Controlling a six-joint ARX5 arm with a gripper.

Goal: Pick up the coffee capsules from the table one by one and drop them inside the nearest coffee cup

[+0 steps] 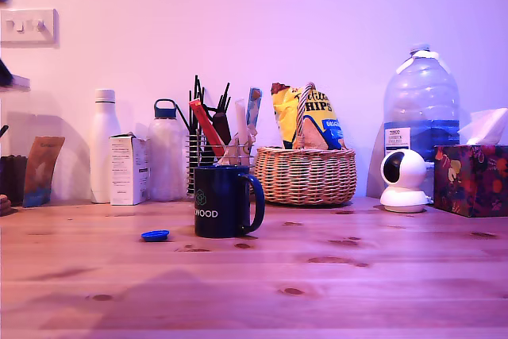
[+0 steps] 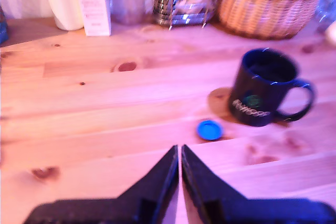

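Claw (image 2: 180,153) fingers pressed together, empty, above the bench (image 1: 333,291). By the exterior view, one blue coffee capsule (image 1: 155,235) lies flat just left of the dark coffee cup (image 1: 222,200), wicker basket (image 1: 305,174) behind.

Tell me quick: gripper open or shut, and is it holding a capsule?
Gripper: shut, fingers nearly touching, holding nothing. The one visible blue capsule lies on the table beside the mug.

The mug (image 1: 226,200), standing beyond the claw's (image 2: 180,153) tips and off to one side, carried white lettering ending "WOOD". Farther off, a yellow bag (image 1: 317,121) in the basket (image 1: 305,176) read "HIPS", and print on the white carton (image 1: 129,169) stayed too small to read.
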